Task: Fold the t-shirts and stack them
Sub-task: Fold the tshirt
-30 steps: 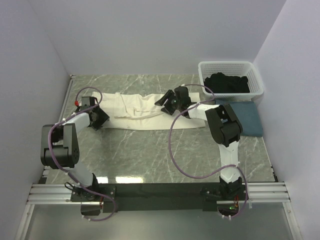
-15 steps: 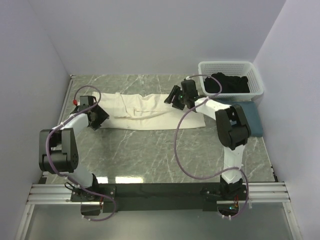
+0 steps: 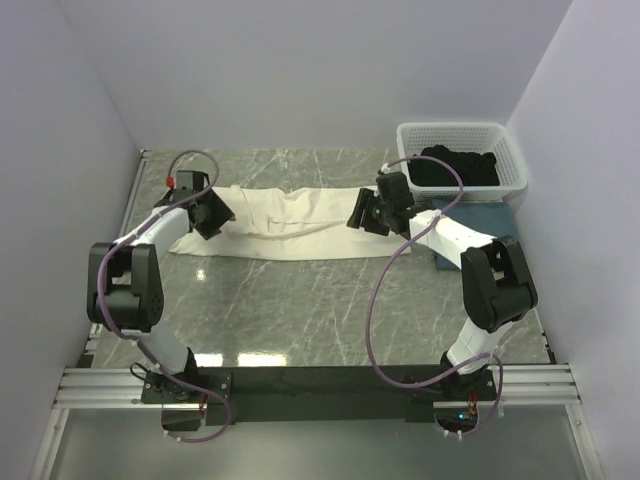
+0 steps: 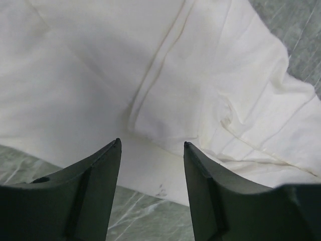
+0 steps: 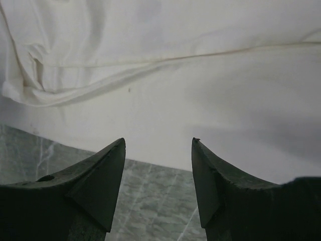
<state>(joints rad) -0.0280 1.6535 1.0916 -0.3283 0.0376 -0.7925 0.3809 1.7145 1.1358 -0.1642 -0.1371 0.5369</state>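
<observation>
A cream t-shirt point(image 3: 285, 222) lies flat in a long strip across the back of the marble table. It also shows in the left wrist view point(image 4: 150, 75) and the right wrist view point(image 5: 190, 65). My left gripper point(image 3: 213, 214) is open and empty over the shirt's left end; its tips point(image 4: 152, 144) hover above the near hem. My right gripper point(image 3: 366, 212) is open and empty at the shirt's right end; its tips point(image 5: 158, 142) hover above the cloth edge. A folded dark blue t-shirt point(image 3: 500, 235) lies at the right, partly hidden by my right arm.
A white basket point(image 3: 513, 172) holding dark clothes point(image 3: 458, 166) stands at the back right corner. Walls close in the table on the left, back and right. Purple cables loop off both arms.
Both grippers moved to the right along the shirt. The shirt's right end lies about as before, and the right arm has swung right.
</observation>
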